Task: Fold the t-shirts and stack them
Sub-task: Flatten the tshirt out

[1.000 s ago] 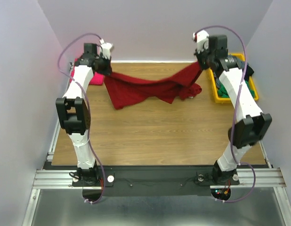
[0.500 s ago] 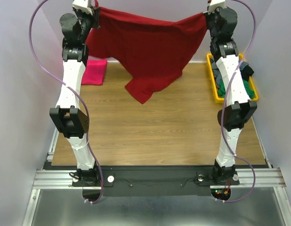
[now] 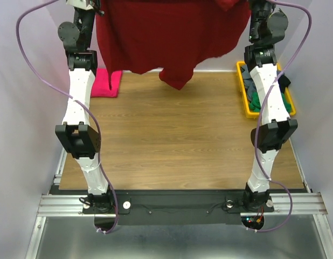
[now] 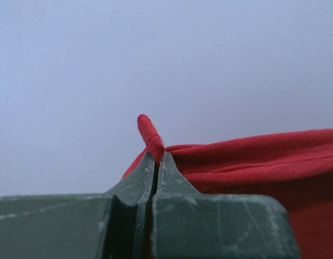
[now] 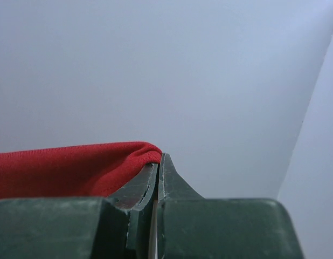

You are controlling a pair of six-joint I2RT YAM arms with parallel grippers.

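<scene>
Crimson t-shirt [image 3: 172, 38] stretched high between raised arms; left pincer [image 4: 157, 159], right pincer [image 5: 158, 162] each clamped on edge.

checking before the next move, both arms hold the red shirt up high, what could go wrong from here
The left gripper pinches only a thin fold of the red t-shirt, so it might slip out. The shirt hangs bunched and uneven, so it may land creased or over the pink t-shirt.

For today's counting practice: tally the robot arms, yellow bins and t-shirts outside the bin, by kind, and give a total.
Robot arms: 2 (left arm, right arm)
Yellow bin: 1
T-shirts outside bin: 2 (crimson t-shirt, pink t-shirt)
Total: 5
</scene>
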